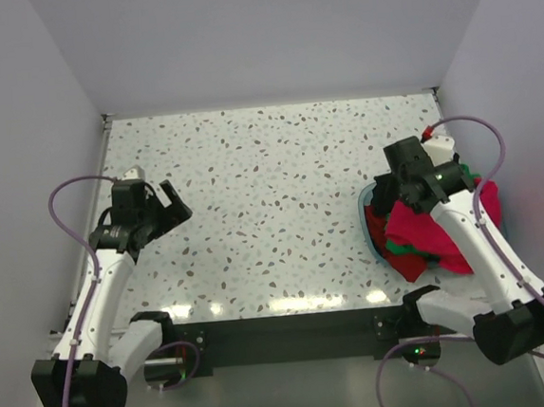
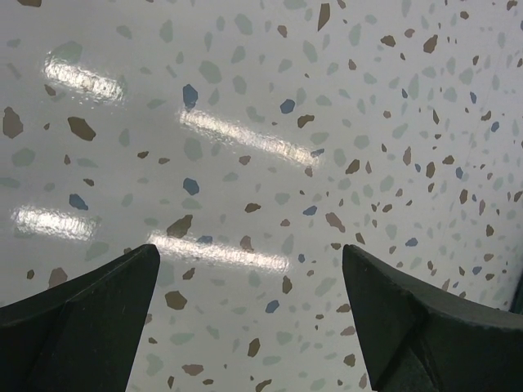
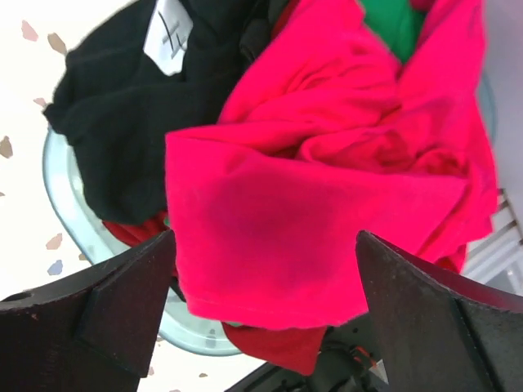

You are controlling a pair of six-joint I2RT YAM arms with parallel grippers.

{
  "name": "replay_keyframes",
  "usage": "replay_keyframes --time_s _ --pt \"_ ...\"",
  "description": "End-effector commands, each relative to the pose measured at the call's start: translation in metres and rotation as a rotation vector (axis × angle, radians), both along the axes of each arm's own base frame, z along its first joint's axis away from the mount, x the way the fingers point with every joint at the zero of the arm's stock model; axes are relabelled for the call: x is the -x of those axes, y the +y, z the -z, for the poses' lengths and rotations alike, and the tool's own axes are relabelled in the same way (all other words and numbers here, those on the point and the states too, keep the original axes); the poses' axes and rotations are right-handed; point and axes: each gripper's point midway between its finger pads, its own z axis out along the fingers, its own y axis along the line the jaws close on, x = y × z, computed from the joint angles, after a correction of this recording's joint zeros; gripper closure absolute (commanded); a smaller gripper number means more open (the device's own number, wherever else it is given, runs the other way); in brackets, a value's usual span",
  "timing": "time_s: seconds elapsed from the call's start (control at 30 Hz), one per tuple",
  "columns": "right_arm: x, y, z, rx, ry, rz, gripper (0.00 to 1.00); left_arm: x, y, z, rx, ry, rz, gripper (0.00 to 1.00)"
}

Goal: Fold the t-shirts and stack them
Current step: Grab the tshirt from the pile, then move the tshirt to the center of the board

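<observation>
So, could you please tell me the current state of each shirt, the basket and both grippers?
basket: heaped with shirts
crimson t-shirt: crumpled, on top
black t-shirt: bunched up, unfolded
green t-shirt: mostly buried
left gripper: open, empty, over the table
right gripper: open, above the crimson t-shirt

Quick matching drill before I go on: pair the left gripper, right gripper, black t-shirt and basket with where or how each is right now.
1. left gripper
2. right gripper
3. black t-shirt
4. basket

A. open, over the crimson t-shirt
B. light blue, at the right edge of the table
C. open, over bare table
D. shows a white label

Pairs: 1-C, 2-A, 3-D, 4-B.
</observation>
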Motion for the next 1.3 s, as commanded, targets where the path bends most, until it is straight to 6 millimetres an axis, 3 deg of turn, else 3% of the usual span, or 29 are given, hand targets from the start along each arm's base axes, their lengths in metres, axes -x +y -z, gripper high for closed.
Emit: replay_keyframes --time_s 0.0,0.07,0.17,0.2,0.27,0.33,0.37,0.57,0.63,0.67,0.73,0.8,0.83,0.87,0.9,0.93,0.97,1.0,1.1,1.17,1.2,1.23,1.27 --pt "-0.010 0.012 0.021 -0.089 0.014 -0.073 0.06 -0.008 0.001 -0.011 -0.002 -0.056 -0.011 0.00" --pt "-0.013 0.013 0.031 -0.114 0.031 -0.069 0.09 -0.007 0.000 -0.010 -0.002 -0.053 -0.009 0.00" --pt "-0.012 0.009 0.039 -0.120 0.049 -0.042 0.32 -0.006 0.001 -0.009 -0.007 -0.041 -0.007 0.00" --pt "-0.012 0.007 0.038 -0.115 0.041 -0.028 0.46 -0.005 0.001 -0.008 -0.009 -0.035 -0.006 0.00" --pt "-0.009 -0.001 0.033 -0.087 0.025 0.008 0.60 -0.005 0.007 -0.007 -0.035 -0.031 -0.027 0.00" --pt "-0.009 -0.004 0.024 -0.081 -0.007 0.017 0.91 -0.004 0.008 -0.008 -0.039 -0.032 -0.032 0.00" --pt "-0.008 -0.006 0.021 -0.071 -0.015 0.022 0.98 -0.005 0.009 -0.011 -0.041 -0.039 -0.032 0.00" --pt "-0.006 -0.013 0.004 -0.049 -0.042 0.038 1.00 -0.004 0.013 -0.016 -0.060 -0.042 -0.047 0.00" --pt "-0.014 -0.005 -0.003 -0.085 -0.082 -0.002 1.00 -0.004 0.013 -0.018 -0.062 -0.050 -0.043 0.00" --pt "-0.017 -0.002 -0.014 -0.085 -0.112 -0.057 1.00 -0.005 0.013 -0.021 -0.062 -0.054 -0.042 0.00" --pt "-0.030 0.004 -0.054 -0.113 -0.248 -0.108 1.00 -0.005 0.013 -0.024 -0.065 -0.059 -0.041 0.00" --pt "-0.031 0.001 -0.098 -0.101 -0.359 -0.124 1.00 -0.005 0.014 -0.027 -0.066 -0.064 -0.042 0.00" --pt "-0.031 0.002 -0.140 -0.112 -0.462 -0.140 1.00 -0.005 0.013 -0.029 -0.062 -0.071 -0.044 0.00" --pt "-0.031 0.003 -0.161 -0.105 -0.503 -0.172 1.00 -0.006 0.012 -0.029 -0.054 -0.072 -0.038 0.00" --pt "-0.032 0.013 -0.199 -0.143 -0.588 -0.226 1.00 -0.006 0.010 -0.031 -0.049 -0.081 -0.032 0.00" --pt "-0.032 0.012 -0.218 -0.137 -0.624 -0.236 1.00 -0.006 0.009 -0.032 -0.046 -0.084 -0.027 0.00" --pt "-0.033 0.030 -0.234 -0.181 -0.646 -0.340 1.00 -0.007 0.008 -0.034 -0.040 -0.091 -0.019 0.00" --pt "-0.039 0.040 -0.262 -0.204 -0.698 -0.388 1.00 -0.007 0.007 -0.035 -0.040 -0.091 -0.017 0.00" --pt "-0.053 0.077 -0.295 -0.314 -0.730 -0.550 1.00 -0.005 0.009 -0.038 -0.043 -0.096 -0.027 0.00" --pt "-0.065 0.100 -0.303 -0.368 -0.725 -0.637 1.00 -0.004 0.009 -0.040 -0.044 -0.105 -0.027 0.00" --pt "-0.063 0.111 -0.320 -0.379 -0.764 -0.680 1.00 -0.003 0.009 -0.041 -0.045 -0.105 -0.026 0.00" --pt "-0.076 0.149 -0.311 -0.390 -0.710 -0.763 1.00 -0.002 0.010 -0.042 -0.049 -0.109 -0.026 0.00" --pt "-0.077 0.163 -0.316 -0.329 -0.714 -0.806 1.00 0.001 0.013 -0.043 -0.059 -0.105 -0.034 0.00"
